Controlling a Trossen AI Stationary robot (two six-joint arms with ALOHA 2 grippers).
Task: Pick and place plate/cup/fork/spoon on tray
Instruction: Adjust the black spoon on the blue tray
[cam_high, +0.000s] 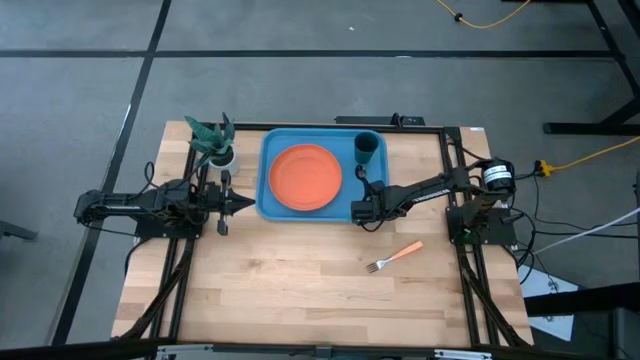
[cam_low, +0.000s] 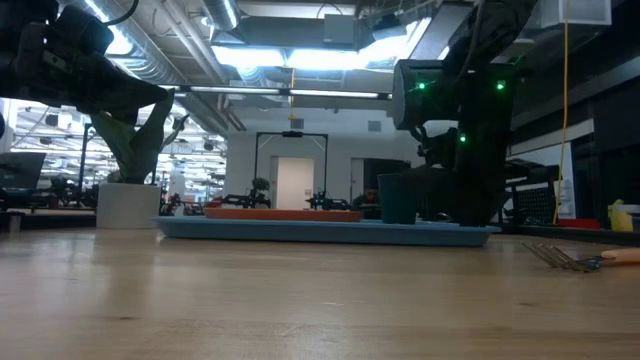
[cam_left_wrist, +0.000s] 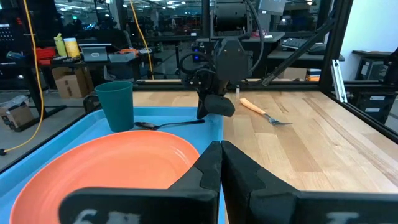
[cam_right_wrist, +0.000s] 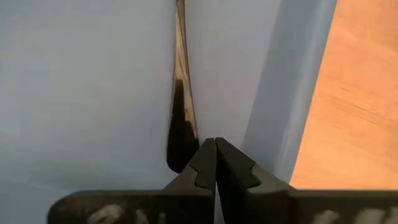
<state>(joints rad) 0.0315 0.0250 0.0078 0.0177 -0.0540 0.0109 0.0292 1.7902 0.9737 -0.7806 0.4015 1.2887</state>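
The light-blue tray (cam_high: 270, 205) lies at the table's far middle. The orange plate (cam_high: 305, 178) rests flat in it, and the teal cup (cam_high: 367, 148) stands upright in its far right corner. The dark spoon (cam_left_wrist: 168, 124) lies on the tray floor in front of the cup, right of the plate, its handle (cam_right_wrist: 180, 93) running toward my right gripper (cam_high: 356, 213). That gripper is shut, low over the tray's near right corner. The fork (cam_high: 395, 257) lies on the bare wood nearer the front, right of centre. My left gripper (cam_high: 245, 203) is shut and empty just left of the tray. My right gripper has its shut fingertips (cam_right_wrist: 205, 155) right over the free end of the spoon's handle (cam_right_wrist: 177, 158), which shows beside one finger rather than between the two. The spoon lies flat on the tray floor. I cannot tell whether the fingers touch it.
A small white pot with a green plant (cam_high: 222, 152) stands at the tray's far left corner, close to my left arm. Bare wood spreads across the near half of the table (cam_high: 300, 290). Black frame rails run along both sides.
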